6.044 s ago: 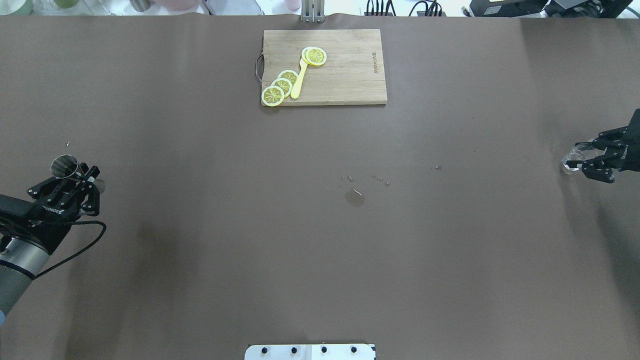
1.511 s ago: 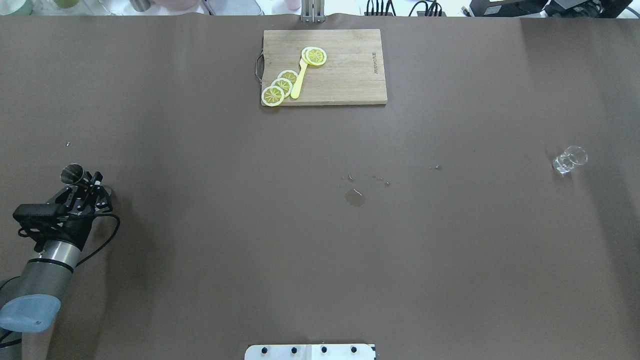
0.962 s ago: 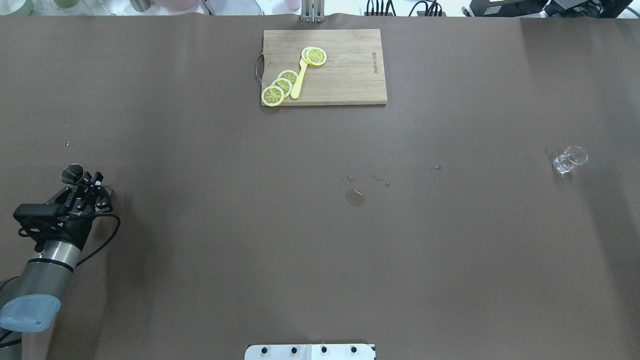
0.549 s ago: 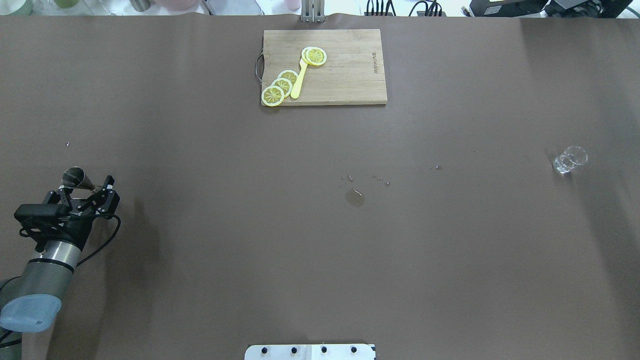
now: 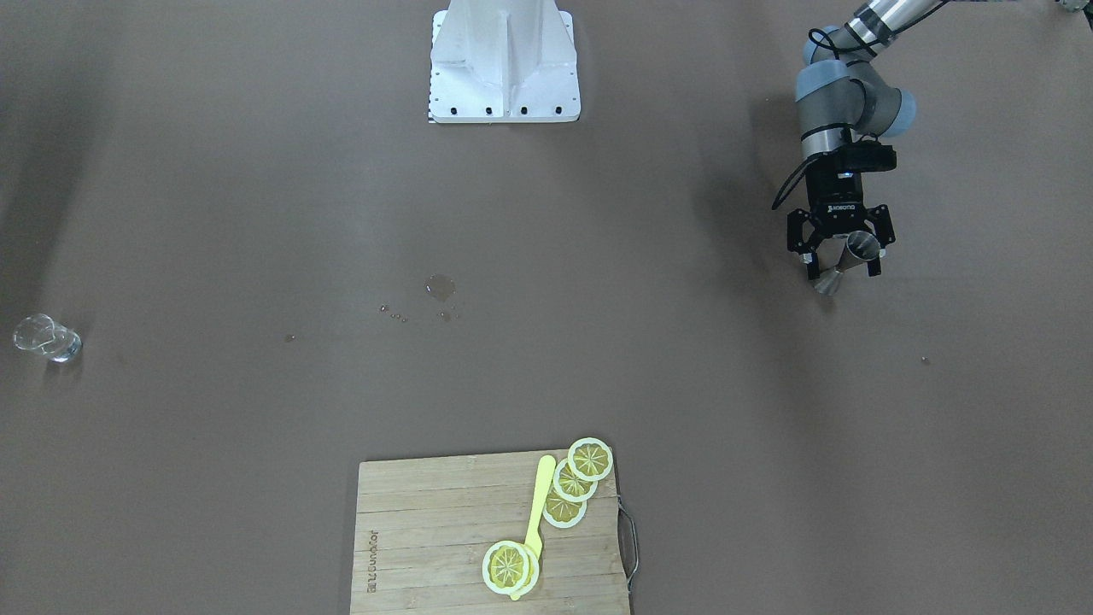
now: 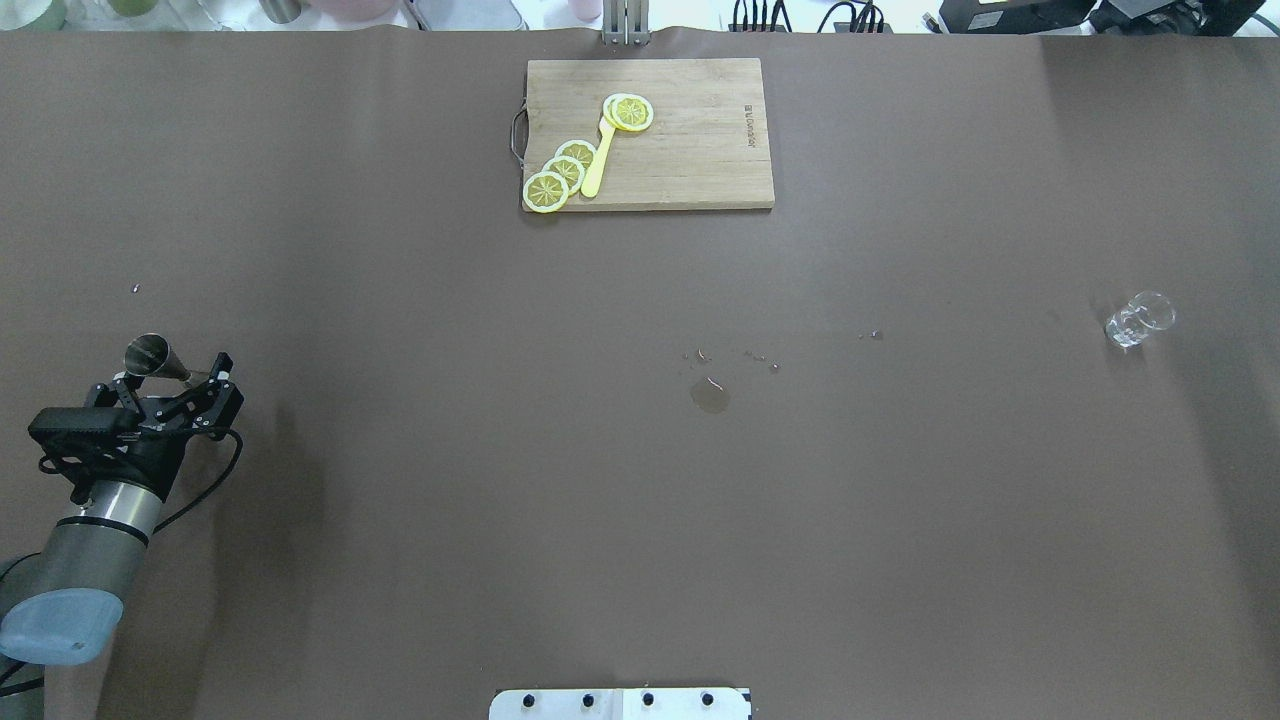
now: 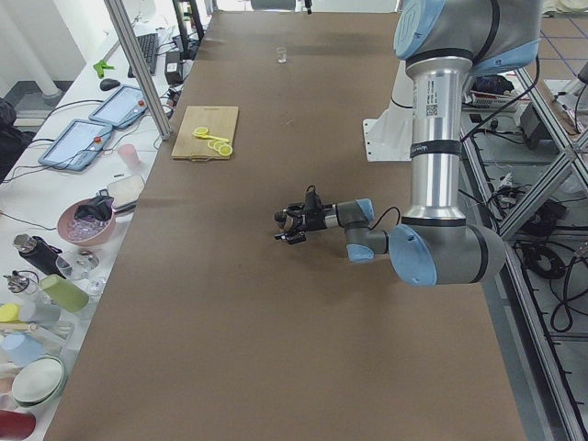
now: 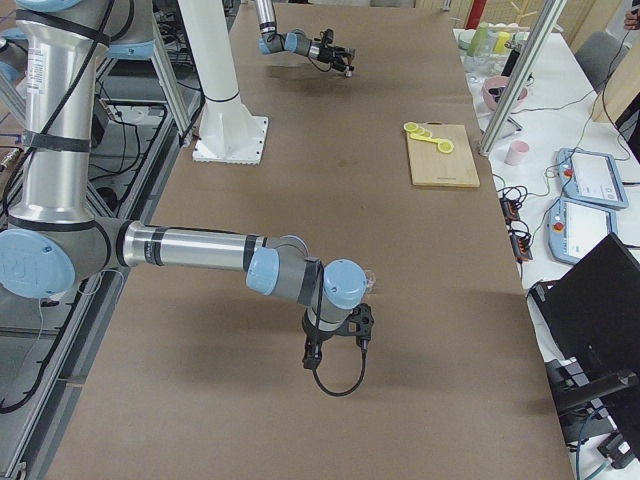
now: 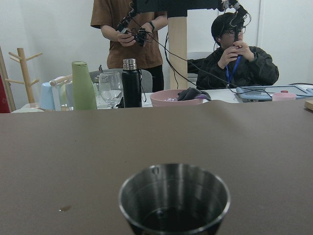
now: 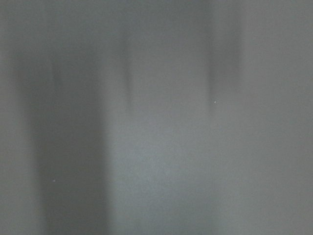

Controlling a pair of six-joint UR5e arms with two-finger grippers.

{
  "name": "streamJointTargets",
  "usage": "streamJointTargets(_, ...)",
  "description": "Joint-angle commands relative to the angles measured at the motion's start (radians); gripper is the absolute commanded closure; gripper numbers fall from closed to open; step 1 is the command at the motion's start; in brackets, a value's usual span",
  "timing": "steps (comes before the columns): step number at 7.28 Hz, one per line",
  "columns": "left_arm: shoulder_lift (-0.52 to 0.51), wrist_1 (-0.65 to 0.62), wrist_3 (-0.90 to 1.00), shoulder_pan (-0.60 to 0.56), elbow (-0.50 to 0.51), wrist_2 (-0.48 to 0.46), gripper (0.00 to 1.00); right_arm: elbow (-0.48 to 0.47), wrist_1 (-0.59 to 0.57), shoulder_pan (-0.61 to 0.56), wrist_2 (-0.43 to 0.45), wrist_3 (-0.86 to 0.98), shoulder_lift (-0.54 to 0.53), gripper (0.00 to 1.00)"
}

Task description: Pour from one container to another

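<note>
Since the earlier overhead views, the left gripper (image 6: 172,372) has let go of the jigger (image 6: 150,354): its fingers, then pressed on the metal, now stand spread with the jigger upright on the table between them, apparently touching neither. The right gripper (image 8: 350,322) has left the glass (image 6: 1138,318); only the right-end view shows it now, so whether it is spread or pressed together cannot be told.

Nearest the left gripper, directly ahead of its wrist camera, the jigger's open upper cone (image 9: 174,200) shows a little dark liquid at the bottom. Further out, towards the table's middle, lies a small puddle (image 6: 709,396) with droplets around it. Beyond that, at the table's far edge, is a cutting board (image 6: 690,150) carrying lemon slices (image 6: 562,172). The glass stands alone, well apart, at the opposite end.

Handling, as a judgement: the jigger is stiff, light and smooth, likely slippery, and easily tipped on its small foot. Take hold at the narrow waist. The glass is fragile; its thick base should steady it.
</note>
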State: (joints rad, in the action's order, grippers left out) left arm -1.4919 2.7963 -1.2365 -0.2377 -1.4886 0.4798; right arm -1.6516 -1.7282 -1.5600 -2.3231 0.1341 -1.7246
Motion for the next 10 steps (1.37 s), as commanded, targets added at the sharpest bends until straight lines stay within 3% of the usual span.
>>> streamJointTargets(1,0.016,0.002,0.014,0.001,-0.034,-0.001,0.01,0.020,0.073,-0.031,-0.002,-0.004,-0.003,0.00)
streamJointTargets(6,0.142,0.011,0.094,0.001,-0.212,0.002,0.01,0.022,0.076,-0.035,0.013,-0.013,0.059,0.00)
streamJointTargets(8,0.177,0.012,0.162,0.001,-0.299,0.049,0.01,0.029,0.082,-0.035,0.036,-0.013,0.065,0.00)
streamJointTargets(10,0.185,0.012,0.242,-0.047,-0.379,0.158,0.01,0.015,0.082,-0.035,0.031,-0.013,0.082,0.00)
